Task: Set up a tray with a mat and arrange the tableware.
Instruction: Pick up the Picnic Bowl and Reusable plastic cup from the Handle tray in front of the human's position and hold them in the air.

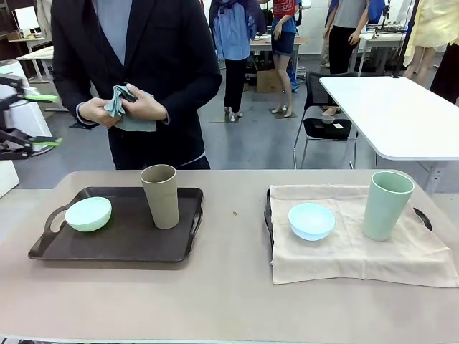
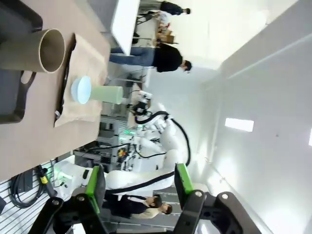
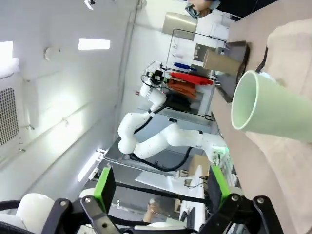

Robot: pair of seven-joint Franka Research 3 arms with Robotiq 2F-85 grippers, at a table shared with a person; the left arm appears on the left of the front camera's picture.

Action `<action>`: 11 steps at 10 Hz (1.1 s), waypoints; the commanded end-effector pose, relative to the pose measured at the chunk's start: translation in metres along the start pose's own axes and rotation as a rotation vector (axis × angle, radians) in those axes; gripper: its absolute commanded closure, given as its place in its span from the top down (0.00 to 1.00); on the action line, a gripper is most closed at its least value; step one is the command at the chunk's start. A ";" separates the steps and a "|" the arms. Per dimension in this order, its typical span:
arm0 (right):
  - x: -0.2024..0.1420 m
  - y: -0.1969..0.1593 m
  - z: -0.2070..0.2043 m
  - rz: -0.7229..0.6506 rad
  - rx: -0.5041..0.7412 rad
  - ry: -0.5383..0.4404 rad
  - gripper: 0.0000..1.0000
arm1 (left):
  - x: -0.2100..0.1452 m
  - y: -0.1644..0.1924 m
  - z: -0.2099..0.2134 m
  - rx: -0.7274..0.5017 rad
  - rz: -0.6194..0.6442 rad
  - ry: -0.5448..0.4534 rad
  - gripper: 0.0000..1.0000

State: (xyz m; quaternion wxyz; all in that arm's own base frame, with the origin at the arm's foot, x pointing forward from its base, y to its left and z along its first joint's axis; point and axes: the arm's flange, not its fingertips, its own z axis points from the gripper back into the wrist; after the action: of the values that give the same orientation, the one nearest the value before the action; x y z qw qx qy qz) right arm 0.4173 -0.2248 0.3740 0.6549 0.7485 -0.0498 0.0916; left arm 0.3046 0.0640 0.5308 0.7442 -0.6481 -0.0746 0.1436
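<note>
across the tan table (image 1: 229, 294), a dark tray (image 1: 129, 247) on the left holds the mint bowl (image 1: 88, 213) and the tan cup (image 1: 160, 197), standing apart. on the right, a beige mat (image 1: 344, 254) drapes a second tray (image 1: 268, 215) and bears the blue bowl (image 1: 311, 221) and the sage cup (image 1: 386, 206). a person at the far side holds a grey-green cloth (image 1: 122, 107). behind stand a white table (image 1: 401, 115) and a black chair (image 1: 326, 125). the left gripper (image 2: 139, 185) and the right gripper (image 3: 161, 187) both gape, empty.

bowl (image 1: 88, 213) and cup (image 1: 160, 196) on tray (image 1: 129, 242), mat (image 1: 344, 259) to its right
</note>
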 end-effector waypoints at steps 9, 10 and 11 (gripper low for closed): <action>-0.014 0.006 -0.004 -0.006 0.005 -0.015 1.00 | 0.000 0.000 0.000 0.000 0.000 0.000 0.75; -0.014 0.006 -0.004 -0.006 0.005 -0.015 1.00 | 0.000 0.000 0.000 0.000 0.000 0.000 0.75; -0.014 0.006 -0.004 -0.006 0.005 -0.015 1.00 | 0.000 0.000 0.000 0.000 0.000 0.000 0.75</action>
State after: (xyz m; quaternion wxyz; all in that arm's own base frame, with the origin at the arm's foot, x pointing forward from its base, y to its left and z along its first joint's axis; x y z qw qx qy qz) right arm 0.3980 -0.2201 0.3743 0.6532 0.7512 -0.0478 0.0822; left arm 0.3018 0.0633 0.5282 0.7484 -0.6437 -0.0633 0.1470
